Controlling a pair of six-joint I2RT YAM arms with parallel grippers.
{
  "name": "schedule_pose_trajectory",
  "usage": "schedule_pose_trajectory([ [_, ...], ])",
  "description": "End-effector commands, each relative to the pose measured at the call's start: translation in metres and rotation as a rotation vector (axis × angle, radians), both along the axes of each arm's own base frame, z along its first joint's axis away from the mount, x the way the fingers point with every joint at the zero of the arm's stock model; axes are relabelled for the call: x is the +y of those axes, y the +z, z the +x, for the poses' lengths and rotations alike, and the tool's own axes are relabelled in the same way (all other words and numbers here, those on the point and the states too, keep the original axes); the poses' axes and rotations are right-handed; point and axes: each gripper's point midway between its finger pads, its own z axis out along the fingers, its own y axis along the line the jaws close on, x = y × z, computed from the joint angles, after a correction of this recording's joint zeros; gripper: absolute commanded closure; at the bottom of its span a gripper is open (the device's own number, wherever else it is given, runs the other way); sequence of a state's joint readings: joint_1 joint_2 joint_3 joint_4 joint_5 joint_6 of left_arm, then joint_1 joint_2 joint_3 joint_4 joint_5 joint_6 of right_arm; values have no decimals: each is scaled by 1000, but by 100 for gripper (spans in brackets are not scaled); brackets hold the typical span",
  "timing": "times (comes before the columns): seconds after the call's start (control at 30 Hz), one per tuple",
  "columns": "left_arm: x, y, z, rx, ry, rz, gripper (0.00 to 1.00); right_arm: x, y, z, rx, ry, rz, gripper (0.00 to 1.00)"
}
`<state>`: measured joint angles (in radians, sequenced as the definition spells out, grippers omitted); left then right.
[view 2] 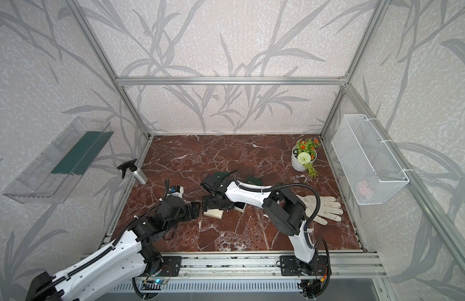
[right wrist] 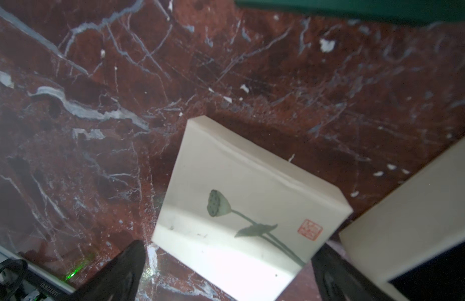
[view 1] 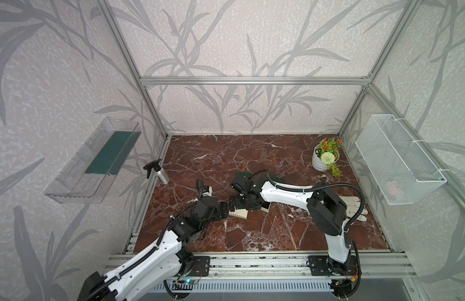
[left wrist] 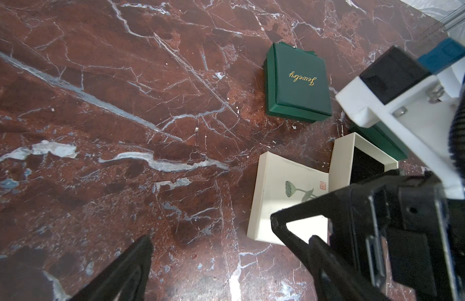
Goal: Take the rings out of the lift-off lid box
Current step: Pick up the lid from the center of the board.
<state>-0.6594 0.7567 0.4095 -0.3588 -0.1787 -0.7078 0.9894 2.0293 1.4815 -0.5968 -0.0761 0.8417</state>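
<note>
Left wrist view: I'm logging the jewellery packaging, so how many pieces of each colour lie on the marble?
Green boxes: 2 (one lettered Jewelry, one partly hidden)
Cream pieces: 2 (lotus lid, open base)
Total: 4

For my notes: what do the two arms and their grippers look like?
The left arm and right arm have white shells, black joints and black ribbed cable hoses running alongside. The left gripper and right gripper are black, with hollow triangular fingers.
</note>
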Motion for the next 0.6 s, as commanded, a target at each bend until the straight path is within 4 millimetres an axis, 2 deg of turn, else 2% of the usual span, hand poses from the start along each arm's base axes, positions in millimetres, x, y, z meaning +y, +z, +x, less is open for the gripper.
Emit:
schedule_pose_trajectory([
  [0.0, 8, -2, -1, 1, 20, 27, 9, -9, -1, 2, -35, 12, -107, 1],
  [0.57, 12, -3, -3, -2, 26, 24, 9, -4, -20, 7, -15, 23, -197, 1],
])
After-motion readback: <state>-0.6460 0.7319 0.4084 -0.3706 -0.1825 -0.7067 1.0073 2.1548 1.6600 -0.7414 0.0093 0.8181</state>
